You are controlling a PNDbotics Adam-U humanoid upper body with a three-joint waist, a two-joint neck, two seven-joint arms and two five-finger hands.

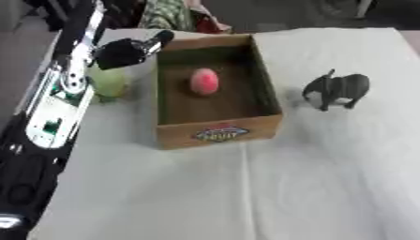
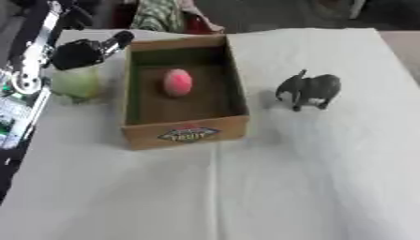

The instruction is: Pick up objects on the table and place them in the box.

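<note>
Left eye view: open cardboard box (image 1: 215,132) at centre on white-clothed table (image 1: 328,187), with pink egg-shaped object (image 1: 204,81) lying inside on the floor, toward 12 o'clock. Dark grey elephant figure (image 1: 336,90) standing upright at 3 o'clock of the box, apart from it. Pale green round object (image 2: 76,83) at 9 o'clock, just beside the box wall. Left hand (image 1: 127,50) above it at 10 o'clock; cannot tell whether clenched or released. Right hand nowhere visible.

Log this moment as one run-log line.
left hand: above green object, outside box | in box: pink object | on table: toy elephant | right hand: unseen
</note>
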